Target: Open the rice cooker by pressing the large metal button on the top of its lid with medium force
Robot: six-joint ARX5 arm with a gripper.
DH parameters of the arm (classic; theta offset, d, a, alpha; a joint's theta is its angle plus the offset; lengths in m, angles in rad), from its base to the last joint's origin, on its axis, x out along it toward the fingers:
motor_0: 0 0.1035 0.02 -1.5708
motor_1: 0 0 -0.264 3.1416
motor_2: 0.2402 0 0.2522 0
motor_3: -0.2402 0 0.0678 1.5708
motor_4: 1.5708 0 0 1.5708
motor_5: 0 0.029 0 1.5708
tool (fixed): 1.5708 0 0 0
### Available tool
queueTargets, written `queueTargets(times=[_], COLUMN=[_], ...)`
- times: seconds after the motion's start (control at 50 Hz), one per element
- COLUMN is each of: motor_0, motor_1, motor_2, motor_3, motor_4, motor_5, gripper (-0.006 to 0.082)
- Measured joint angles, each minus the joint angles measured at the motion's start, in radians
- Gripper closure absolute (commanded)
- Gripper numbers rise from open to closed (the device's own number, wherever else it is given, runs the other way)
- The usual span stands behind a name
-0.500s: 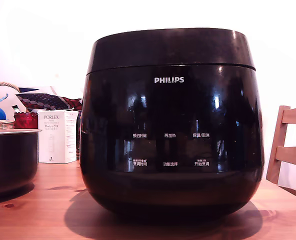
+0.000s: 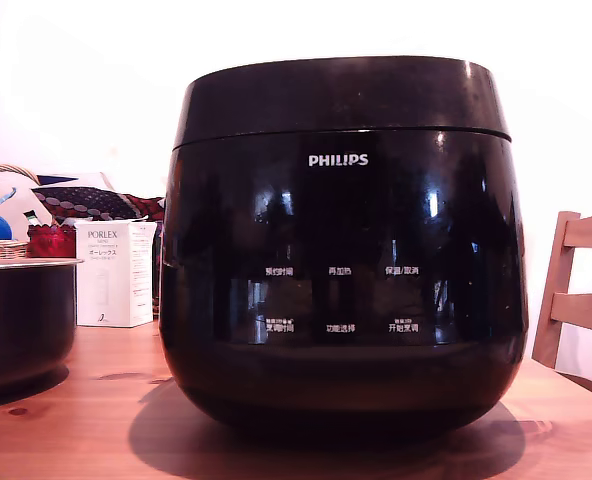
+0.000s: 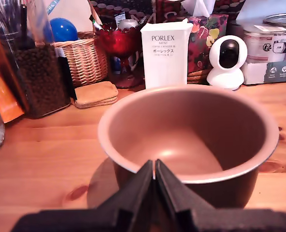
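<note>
The rice cooker [image 2: 342, 260], glossy black with a white PHILIPS logo and white Chinese labels, fills the middle of the exterior view on a wooden table. Its lid [image 2: 341, 95] sits down flat on the body. The metal button on the lid's top is hidden from this low angle. No gripper shows in the exterior view. In the wrist view my gripper [image 3: 155, 164] has its black fingers pressed together at the tips, holding nothing, just over the near rim of a round copper-toned pot [image 3: 186, 140]. The cooker is out of the wrist view.
At the exterior view's left stand a dark bowl with a pale rim [image 2: 21, 320], a white PORLEX box [image 2: 113, 272], a red glass and a basket. A wooden chair back [image 2: 581, 295] is at the right. The wrist view adds a white camera [image 3: 227, 60] and a jar [image 3: 39, 77].
</note>
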Motion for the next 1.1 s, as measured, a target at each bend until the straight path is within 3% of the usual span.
queueTargets(times=[0.16,0.44,0.58,0.6,0.66,0.68,0.74,0.9,1.1], motor_0=[0.000,0.000,0.000,0.000,0.000,0.000,-0.001,-0.029,-0.103], motor_1=[0.000,0.000,0.000,0.000,0.000,0.000,0.000,0.000,0.013], motor_2=[-0.003,-0.003,0.005,0.008,0.023,0.032,0.059,0.145,0.234], motor_3=[0.032,0.243,0.308,0.319,0.346,0.352,0.362,0.361,0.305], motor_4=[0.011,0.098,0.212,0.268,0.283,0.351,0.425,0.650,0.787], motor_5=[-0.046,-0.161,-0.247,-0.300,-0.312,-0.376,-0.419,-0.443,-0.443], gripper=[0.0788,0.0788,0.0788,0.0788,0.0788,0.0788,0.0788,0.0788,0.0788])
